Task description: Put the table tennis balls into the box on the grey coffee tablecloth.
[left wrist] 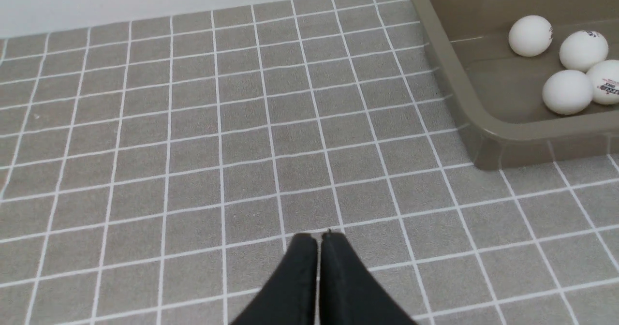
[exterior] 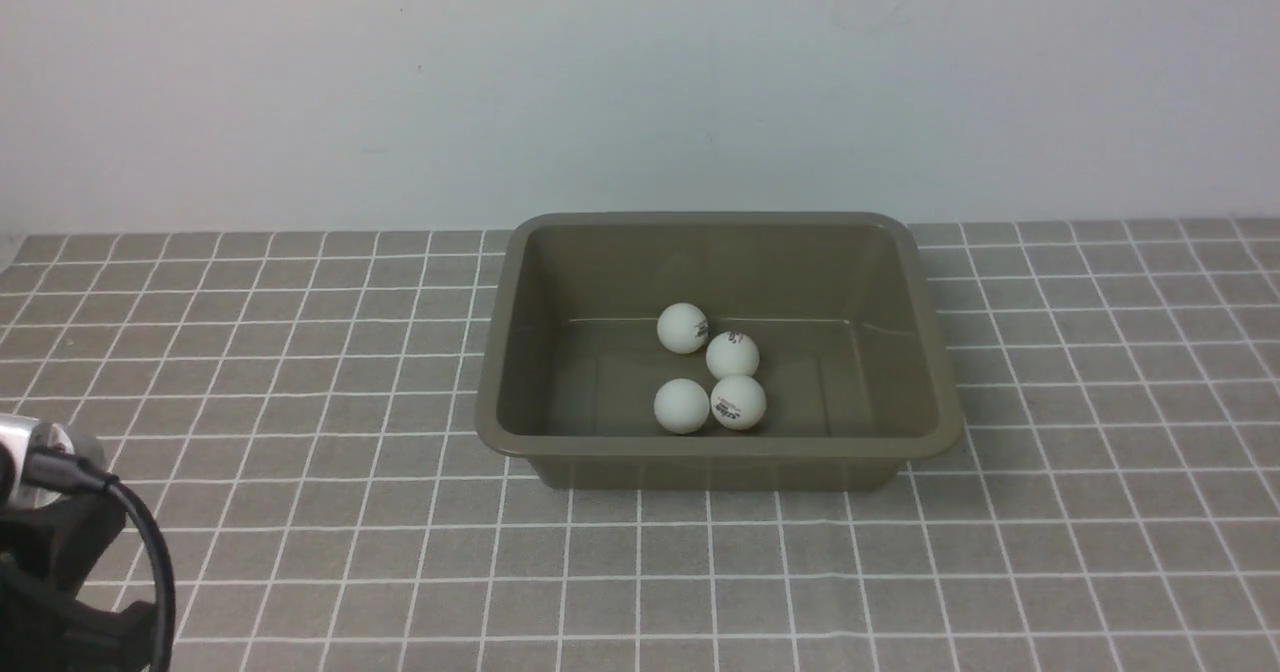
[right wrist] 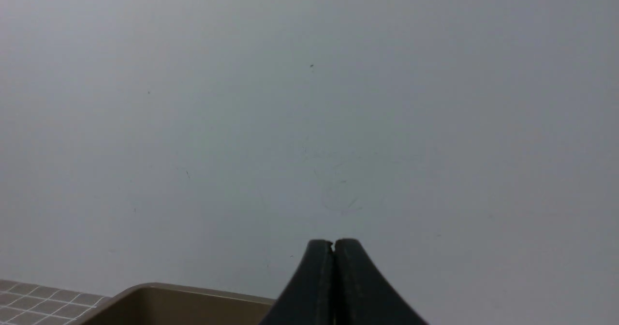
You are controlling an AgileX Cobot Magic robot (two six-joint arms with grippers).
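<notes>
Several white table tennis balls (exterior: 711,368) lie clustered on the floor of the olive-brown box (exterior: 718,457), which stands on the grey coffee tablecloth (exterior: 300,402). The left wrist view shows the same table tennis balls (left wrist: 568,92) inside the box (left wrist: 476,107), off to the side of my left gripper (left wrist: 317,238), whose black fingers are shut with nothing between them, above bare cloth. My right gripper (right wrist: 333,243) is shut and empty too, pointing at the wall, with a corner of the box (right wrist: 164,298) below it. In the front view only part of the left arm (exterior: 60,552) shows at the lower left.
A plain pale wall (exterior: 640,82) rises behind the cloth's far edge. Checked cloth (left wrist: 193,146) stretches on both sides of the box and in front of it.
</notes>
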